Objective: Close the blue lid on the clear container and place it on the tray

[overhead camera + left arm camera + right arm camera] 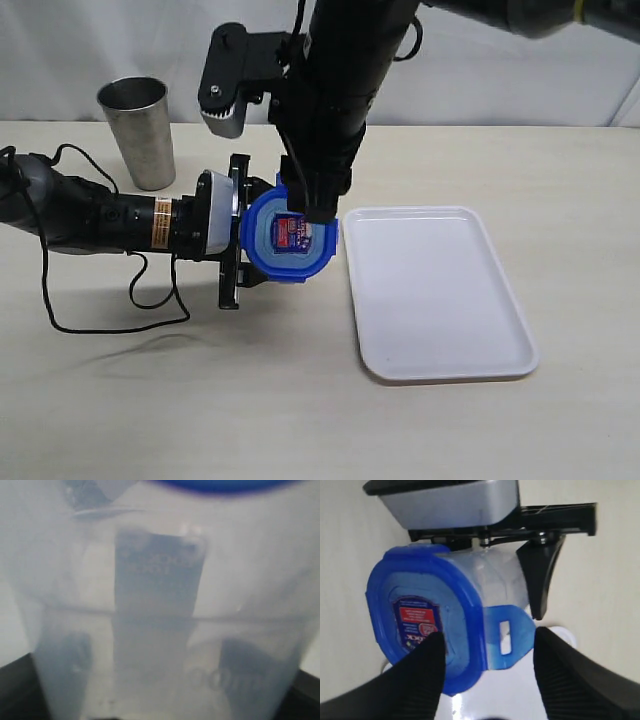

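My left pincer [258, 235] is pinching the clear container [160, 605] across its body, one jaw on each side; the wrist camera sits so close that the translucent wall fills its view, with only the black jaw tips showing at the corners. I judge this grip is there as a brace, so that any push on the top has something to work against. The blue lid [420, 615] sits on the mouth of the container, right at the tips of the left pincer, with its sticker facing the right pincer. The right pincer [487, 642] hangs over it with its jaws spread and holds nothing. One finger [427, 665] lies across the lid's face beside the sticker, though I cannot tell whether it touches. The other stands clear on the far side of a side flap [507, 635]; that flap juts outward between the two fingers, so I take it as not yet snapped and the closing as unfinished. The tray [440, 300] lies just beyond the right pincer, on the side away from the left arm, near enough for a short carry; it is bare. A steel cup [137, 130] stands back beside the left arm, well apart, on the table [300, 420]. I cannot tell whether the container's base rests on the table.
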`<control>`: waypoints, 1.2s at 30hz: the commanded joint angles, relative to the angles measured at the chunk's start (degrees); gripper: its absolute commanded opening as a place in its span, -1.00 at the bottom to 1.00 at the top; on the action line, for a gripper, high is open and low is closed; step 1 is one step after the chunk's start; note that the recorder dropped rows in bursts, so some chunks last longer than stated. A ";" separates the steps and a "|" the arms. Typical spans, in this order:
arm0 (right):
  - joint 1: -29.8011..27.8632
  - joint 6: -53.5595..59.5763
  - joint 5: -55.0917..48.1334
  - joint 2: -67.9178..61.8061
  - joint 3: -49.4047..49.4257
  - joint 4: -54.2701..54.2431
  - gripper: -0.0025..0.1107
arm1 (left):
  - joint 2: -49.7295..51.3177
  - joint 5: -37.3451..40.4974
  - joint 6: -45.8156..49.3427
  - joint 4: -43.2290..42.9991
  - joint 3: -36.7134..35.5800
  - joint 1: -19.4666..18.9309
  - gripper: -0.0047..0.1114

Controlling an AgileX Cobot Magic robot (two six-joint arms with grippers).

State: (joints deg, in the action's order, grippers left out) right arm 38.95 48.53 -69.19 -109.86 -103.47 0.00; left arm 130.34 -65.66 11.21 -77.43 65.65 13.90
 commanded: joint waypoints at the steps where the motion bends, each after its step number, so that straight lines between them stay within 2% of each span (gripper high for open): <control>1: -0.24 1.11 -0.51 -0.22 2.74 0.00 -0.05 | -0.79 -2.32 -0.72 0.53 0.33 0.10 -0.92; 7: -0.13 1.62 0.38 -1.60 4.41 -0.91 -0.24 | -0.79 -4.05 -1.36 1.04 0.33 0.10 -0.92; 17: -0.13 1.37 4.41 -2.49 4.41 -7.31 -0.24 | -0.79 -4.31 -6.24 1.65 0.33 0.10 -0.92; 23: -0.13 -0.44 1.98 -5.29 4.41 -7.31 -0.25 | -0.79 -4.31 -7.34 1.65 0.33 0.10 -0.92; 28: -0.24 0.33 1.69 -6.25 4.41 -10.84 -0.37 | -0.79 -4.31 -8.24 1.41 0.33 0.10 -0.92; 36: -0.24 -0.60 1.92 -8.12 4.41 -11.61 -0.39 | -0.79 -4.31 -10.04 1.00 0.33 0.10 -0.92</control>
State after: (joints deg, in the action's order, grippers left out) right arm 37.90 48.58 -67.46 -114.45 -100.18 -6.27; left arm 130.90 -63.08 6.81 -81.71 65.55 13.35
